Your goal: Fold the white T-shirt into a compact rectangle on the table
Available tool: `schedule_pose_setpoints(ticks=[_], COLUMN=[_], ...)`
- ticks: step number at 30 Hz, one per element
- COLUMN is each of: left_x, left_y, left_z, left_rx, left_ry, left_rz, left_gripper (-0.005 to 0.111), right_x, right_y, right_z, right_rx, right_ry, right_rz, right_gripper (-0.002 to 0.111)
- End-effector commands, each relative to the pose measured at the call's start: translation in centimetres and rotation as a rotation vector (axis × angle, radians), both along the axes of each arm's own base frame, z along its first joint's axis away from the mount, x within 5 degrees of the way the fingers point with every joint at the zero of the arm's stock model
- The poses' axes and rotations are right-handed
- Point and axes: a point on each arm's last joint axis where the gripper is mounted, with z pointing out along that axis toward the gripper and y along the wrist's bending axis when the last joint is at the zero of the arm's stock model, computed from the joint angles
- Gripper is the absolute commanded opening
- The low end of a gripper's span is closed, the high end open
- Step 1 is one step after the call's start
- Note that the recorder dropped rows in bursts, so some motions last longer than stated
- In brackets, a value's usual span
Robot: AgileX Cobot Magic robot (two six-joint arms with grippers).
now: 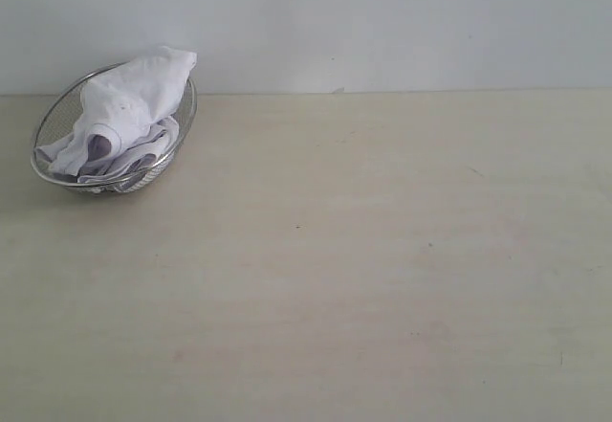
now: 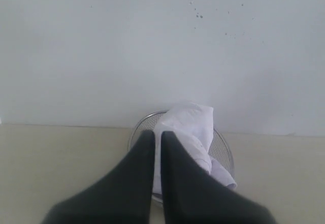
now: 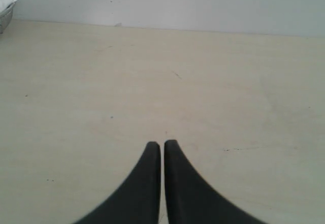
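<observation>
White shirt (image 1: pixel 120 116) lies bunched in the basket (image 1: pixel 55 121) at the far left of the surface (image 1: pixel 382 269), straight ahead of the nearer left end effector (image 2: pixel 158 135); the right end effector (image 3: pixel 163 144) is well apart; both are pressed together, empty.

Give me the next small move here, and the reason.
Probably open the left gripper and reach toward the white T-shirt: it sits bunched in the wire basket, not on the table, and that gripper is shut, holding nothing.
</observation>
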Motion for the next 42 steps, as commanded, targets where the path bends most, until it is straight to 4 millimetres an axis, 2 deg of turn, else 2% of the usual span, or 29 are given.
schedule_pose_setpoints(ticks=[1, 10, 15, 22, 29, 34, 38, 42], left_x=[1.5, 6.5, 9.6, 11.9, 13.5, 15.4, 17.8, 19.9], left_y=[0.2, 0.5, 0.8, 0.8, -0.2, -1.1, -1.4, -1.5], left_z=[-0.4, -0.1, -0.2, -0.1, -0.7, -1.2, -1.5, -1.9], left_rx=[-0.016, -0.030, -0.036, -0.076, 0.012, 0.025, 0.026, 0.032], left_ry=[0.066, 0.235, 0.307, 0.333, 0.339, 0.343, 0.367, 0.399], left_rz=[0.004, -0.002, -0.002, -0.001, -0.062, -0.092, -0.099, -0.106], left_gripper=[0.005, 0.005, 0.005, 0.005, 0.005, 0.005, 0.005, 0.005], right_x=[0.2, 0.1, -0.2, -0.2, -0.2, 0.1, 1.5, 4.7], right_y=[-0.1, -0.2, -0.2, -0.2, -0.2, -0.1, 0.0, 0.1], right_z=[1.1, 4.2, 5.2, 5.3, 5.3, 5.3, 7.4, 8.7], right_rx=[-0.014, -0.010, 0.018, 0.206, 0.207, 0.205, 0.193, 0.132], right_ry=[-0.122, -0.469, -0.586, -0.586, -0.588, -0.531, -0.414, -0.273], right_rz=[-0.002, -0.019, -0.024, -0.018, -0.018, -0.012, -0.012, -0.009], right_gripper=[0.000, 0.000, 0.000, 0.000, 0.000, 0.000, 0.000, 0.000])
